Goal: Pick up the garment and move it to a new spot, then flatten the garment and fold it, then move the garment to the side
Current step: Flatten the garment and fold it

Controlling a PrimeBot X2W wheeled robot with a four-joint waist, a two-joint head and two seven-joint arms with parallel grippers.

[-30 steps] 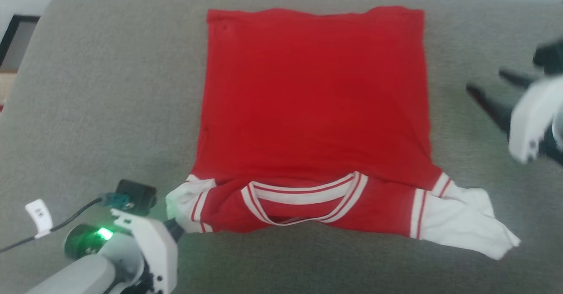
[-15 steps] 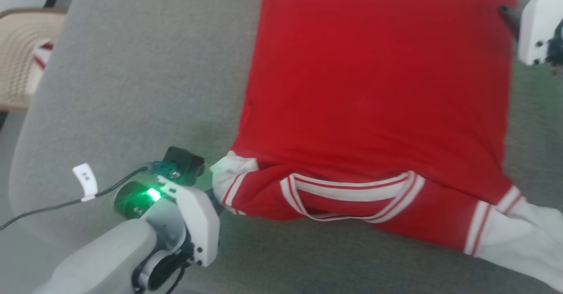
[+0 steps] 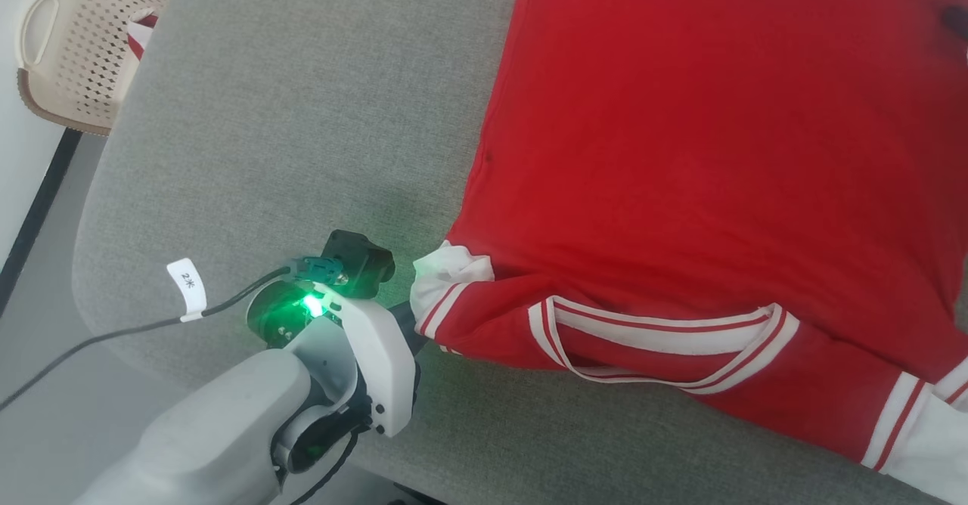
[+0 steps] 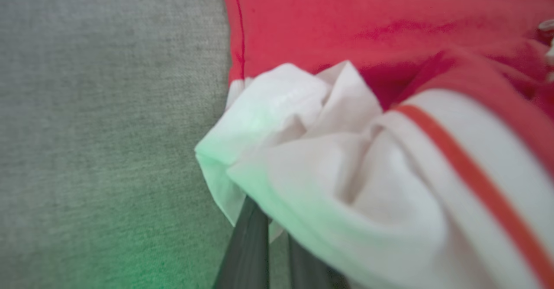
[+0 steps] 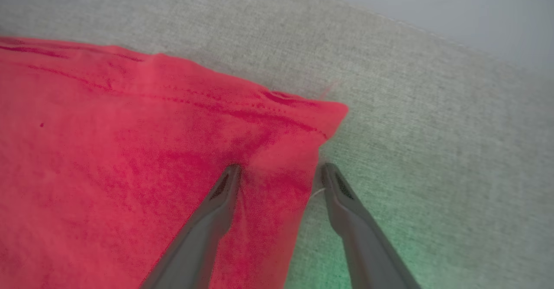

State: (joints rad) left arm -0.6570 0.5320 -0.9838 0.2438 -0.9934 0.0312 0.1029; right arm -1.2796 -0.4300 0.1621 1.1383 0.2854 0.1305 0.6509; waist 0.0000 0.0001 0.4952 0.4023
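The left hand point(image 4: 275, 237) is clenched on the shirt's point(image 3: 681, 150) bunched white sleeve point(image 4: 303, 159), while the right hand point(image 5: 280, 170), released, straddles its red corner on the gray surface point(image 3: 302, 112).

A grey, fabric-covered worktop point(image 3: 287, 112) with a rounded corner carries a faint green glow. Beyond that corner sits 1 beige perforated basket point(image 3: 91, 44). A dark strip point(image 3: 38, 202) runs between the pale grey floor point(image 3: 45, 323) and the white wall point(image 3: 19, 157).
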